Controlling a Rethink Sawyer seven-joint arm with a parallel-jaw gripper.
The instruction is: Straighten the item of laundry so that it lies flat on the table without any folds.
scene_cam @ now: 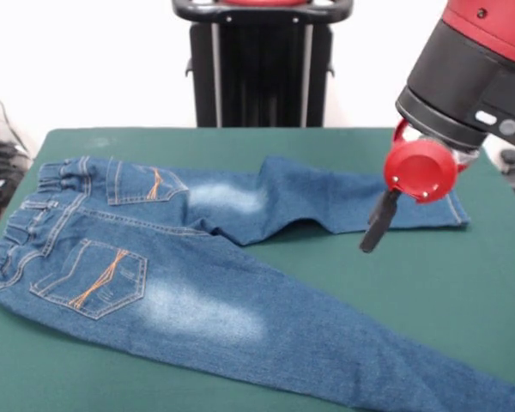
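Jeans (197, 283) spread back-side up on the green table (395, 275), arm hovering over the far leg.

We see the jeans lying with the elastic waistband at the picture's left edge and both orange-stitched pockets facing up. The nearer leg runs diagonally to the lower right corner and looks flat, with a whitish faded patch below its pocket. The farther leg stretches right along the table, and its lower edge arches up a little near the crotch, so it may hold a slight fold there. The gripper (374, 232) hangs below a red disc on the arm, just over the far leg's lower edge near the cuff; we make out only one dark finger, so we cannot tell whether the pincer is apart or together.
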